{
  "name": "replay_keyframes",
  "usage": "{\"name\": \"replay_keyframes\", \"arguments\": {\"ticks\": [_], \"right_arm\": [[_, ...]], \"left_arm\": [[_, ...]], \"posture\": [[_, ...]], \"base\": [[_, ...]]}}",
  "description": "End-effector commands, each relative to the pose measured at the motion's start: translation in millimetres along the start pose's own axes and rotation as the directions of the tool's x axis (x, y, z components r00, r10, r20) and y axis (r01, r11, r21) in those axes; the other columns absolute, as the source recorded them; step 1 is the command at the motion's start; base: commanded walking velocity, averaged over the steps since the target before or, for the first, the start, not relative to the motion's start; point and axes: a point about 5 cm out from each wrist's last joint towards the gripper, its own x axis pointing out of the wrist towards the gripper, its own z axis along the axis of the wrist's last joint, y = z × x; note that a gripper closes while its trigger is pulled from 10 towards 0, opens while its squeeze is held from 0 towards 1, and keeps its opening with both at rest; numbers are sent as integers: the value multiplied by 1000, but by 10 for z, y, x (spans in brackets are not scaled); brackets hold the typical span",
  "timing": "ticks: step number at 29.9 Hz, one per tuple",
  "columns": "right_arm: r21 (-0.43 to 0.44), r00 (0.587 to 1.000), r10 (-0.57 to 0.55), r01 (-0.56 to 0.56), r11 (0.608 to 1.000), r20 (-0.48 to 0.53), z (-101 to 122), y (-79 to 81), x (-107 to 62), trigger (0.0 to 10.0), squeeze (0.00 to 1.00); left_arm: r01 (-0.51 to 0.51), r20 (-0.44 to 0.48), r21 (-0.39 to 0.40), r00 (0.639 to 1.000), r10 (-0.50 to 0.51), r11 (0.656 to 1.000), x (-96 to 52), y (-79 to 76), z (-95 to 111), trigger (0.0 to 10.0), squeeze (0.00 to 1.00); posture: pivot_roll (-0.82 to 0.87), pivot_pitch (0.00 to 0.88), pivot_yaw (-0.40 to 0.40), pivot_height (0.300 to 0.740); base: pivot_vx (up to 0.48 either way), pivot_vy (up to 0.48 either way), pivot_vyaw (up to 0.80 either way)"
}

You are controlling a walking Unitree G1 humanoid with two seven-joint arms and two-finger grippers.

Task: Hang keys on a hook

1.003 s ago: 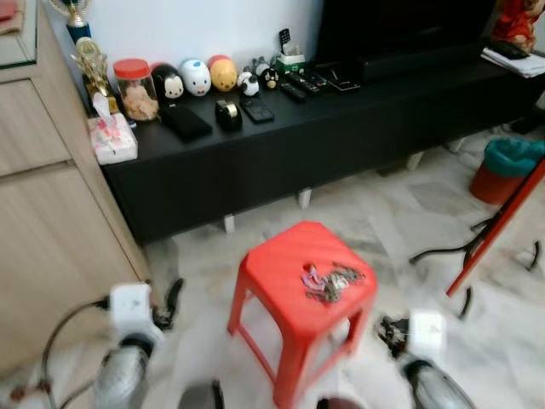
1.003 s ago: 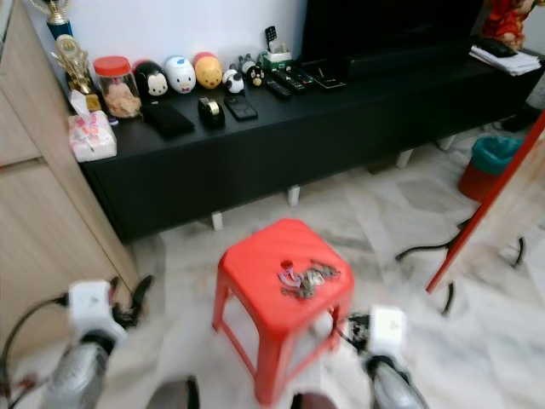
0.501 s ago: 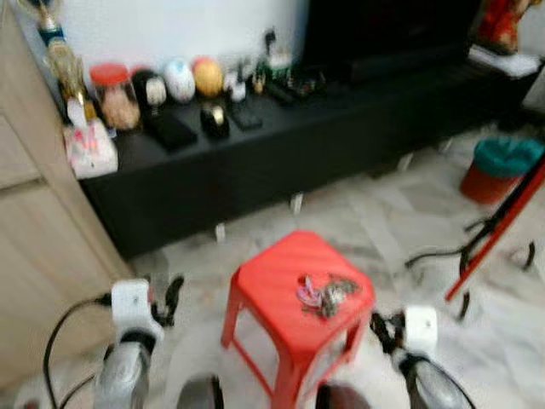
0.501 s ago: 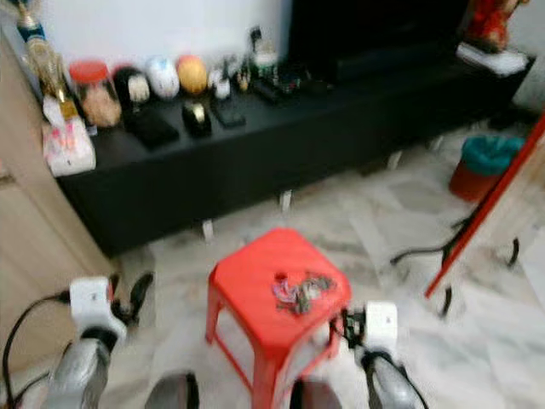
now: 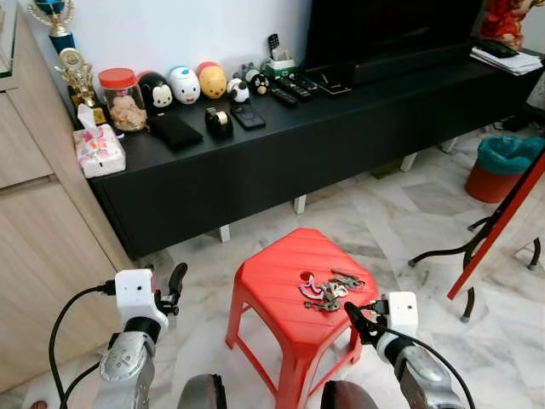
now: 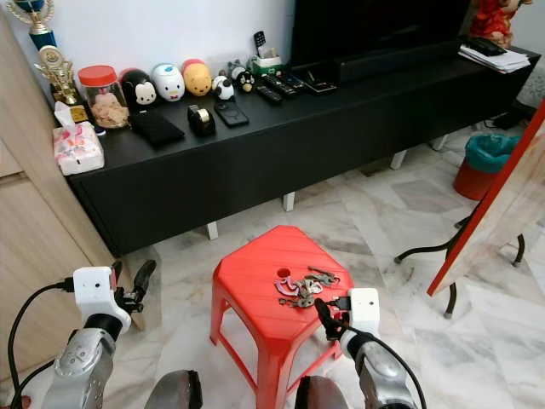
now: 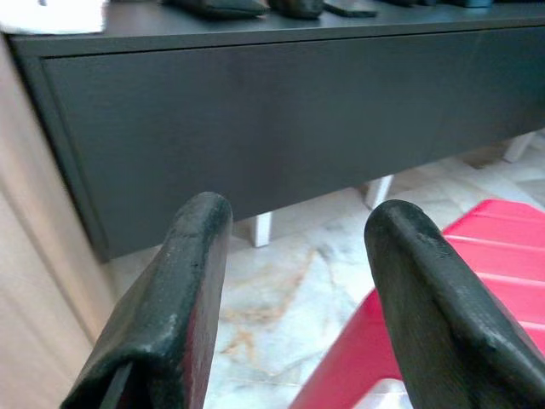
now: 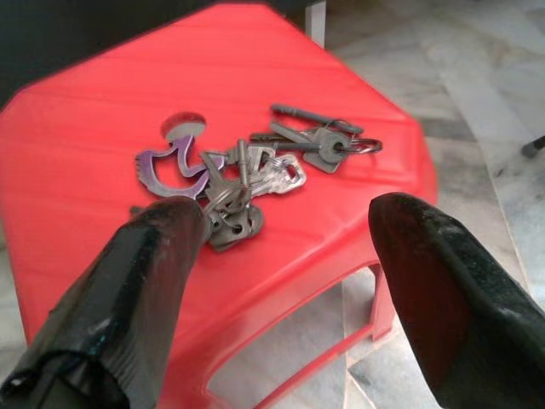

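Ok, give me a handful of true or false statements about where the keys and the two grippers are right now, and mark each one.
1. The keys lie on top of the red stool. True.
2. The right gripper is shut on the keys. False: it is open, just short of them.
3. The left gripper is open, holding nothing. True.
4. The keys sit on the black cabinet. False: they are on the stool.
5. A purple piece is part of the bunch of keys. True.
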Motion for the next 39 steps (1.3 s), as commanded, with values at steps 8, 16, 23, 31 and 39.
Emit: {"name": "replay_keyframes", "arguments": {"ticks": [8, 16, 23, 31, 39], "right_arm": [[-1, 998, 2, -3, 1000, -60, 38, 47, 77, 10000, 0], [3, 999, 4, -3, 1000, -49, 20, 6, 46, 10000, 0], [4, 994, -64, 65, 998, -90, -174, -147, -98, 10000, 0], [18, 993, -93, 95, 995, -75, -158, -190, -108, 10000, 0], [52, 954, -299, 297, 953, 17, -21, -391, -145, 10000, 0]], "left_arm": [[40, 23, 19, 999, -41, 999, -70, -197, 41, 10000, 0], [53, 25, 0, 998, -53, 999, -131, -296, 37, 10000, 0], [43, 24, 2, 999, -43, 999, -131, -256, 41, 10000, 0], [41, 18, 9, 999, -41, 999, -120, -225, 44, 10000, 0], [34, 19, 26, 999, -34, 999, -108, -174, 55, 10000, 0]], "posture": [[61, 0, -121, 612], [65, 0, -142, 612], [60, 0, -138, 612], [53, 0, -129, 612], [57, 0, -125, 612]], "base": [[0, 0, 0], [0, 0, 0], [38, 0, 0], [284, 0, 0], [320, 0, 0]]}}
